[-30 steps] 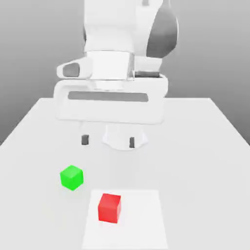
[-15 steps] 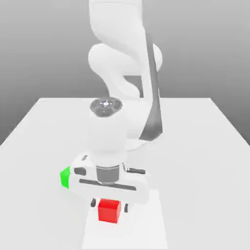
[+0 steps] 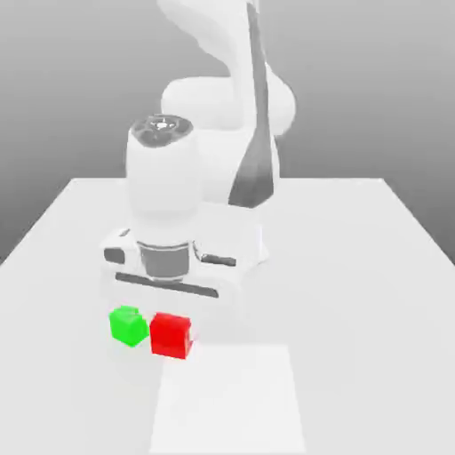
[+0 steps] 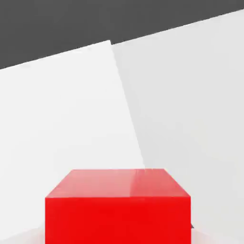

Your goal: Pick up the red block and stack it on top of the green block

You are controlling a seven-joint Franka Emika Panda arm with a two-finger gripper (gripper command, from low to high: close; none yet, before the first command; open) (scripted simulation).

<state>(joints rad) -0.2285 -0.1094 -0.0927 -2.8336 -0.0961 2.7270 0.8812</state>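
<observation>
The red block (image 3: 171, 335) hangs under the white hand of the arm, with my gripper (image 3: 171, 322) shut on it. It is off the white mat and just to the exterior view's right of the green block (image 3: 129, 325), which rests on the table. I cannot tell whether the two blocks touch. In the hand view the red block (image 4: 118, 207) sits very close to the camera, with its top face and one side showing.
A white square mat (image 3: 229, 400) lies on the light table (image 3: 364, 267) near the front edge, in front of the held block. The arm's base and links (image 3: 240, 133) stand behind the blocks. Mat (image 4: 62, 124) and table (image 4: 190, 95) show behind the block in the hand view.
The hand came down over the red block on the mat and shut on it. It then carried the block up and to the exterior view's left, beside the green block.
</observation>
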